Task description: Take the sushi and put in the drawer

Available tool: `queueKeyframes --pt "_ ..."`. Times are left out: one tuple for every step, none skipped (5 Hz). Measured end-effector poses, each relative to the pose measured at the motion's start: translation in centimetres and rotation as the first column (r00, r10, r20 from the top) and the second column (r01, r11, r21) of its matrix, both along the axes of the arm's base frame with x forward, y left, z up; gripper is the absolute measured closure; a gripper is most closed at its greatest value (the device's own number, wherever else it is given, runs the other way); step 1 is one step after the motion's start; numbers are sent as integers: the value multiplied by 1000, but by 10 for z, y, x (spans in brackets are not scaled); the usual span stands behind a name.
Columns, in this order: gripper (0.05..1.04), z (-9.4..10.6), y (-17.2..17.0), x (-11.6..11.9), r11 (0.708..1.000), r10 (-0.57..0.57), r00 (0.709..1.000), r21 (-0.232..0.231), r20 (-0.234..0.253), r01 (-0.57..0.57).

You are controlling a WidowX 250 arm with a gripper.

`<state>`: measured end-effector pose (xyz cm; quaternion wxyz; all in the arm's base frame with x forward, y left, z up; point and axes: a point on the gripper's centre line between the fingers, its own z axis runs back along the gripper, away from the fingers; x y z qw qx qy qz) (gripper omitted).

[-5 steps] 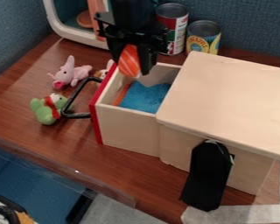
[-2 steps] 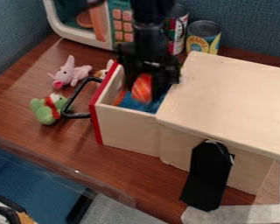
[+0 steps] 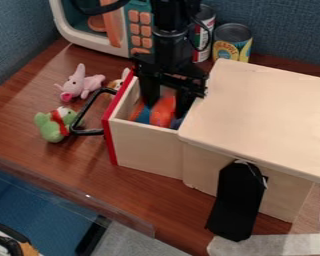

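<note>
- Item location: the sushi (image 3: 163, 111) sits low inside the pulled-out drawer (image 3: 146, 150), between the two fingertips and over the blue material (image 3: 142, 116).
- Finger state: the gripper (image 3: 167, 111) is set wide, one finger on each side of the sushi. A gap shows between them above it. It appears released; light side contact cannot be ruled out.
- Hazard, drag-out: if a finger still grazes the sushi, raising the arm may lift or roll it.
- Hazard, collision: the finger nearer the wooden box (image 3: 259, 112) is close to the lid edge. Sideways travel before clearance could strike that edge or shift the box.
- Hazard, drawer shift: a finger pressing on the red front panel (image 3: 110, 140) from inside could slide the drawer.
- Orientation: the long axis runs roughly from the far drawer wall toward the near side wall, approximately parallel to the red panel and across the drawer's direction of travel. The near end points at the near side wall. Whether the sushi lies flat or tilts cannot be determined.
- Recommended action: retract straight up, then verify that the sushi remains seated.
</note>
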<state>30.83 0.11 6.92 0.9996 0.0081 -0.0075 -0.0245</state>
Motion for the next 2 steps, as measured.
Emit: queueKeyframes --pt "65 9 4 -4 1000 3 1000 25 25 -3" --pt "73 29 6 -7 998 -39 996 51 85 35"
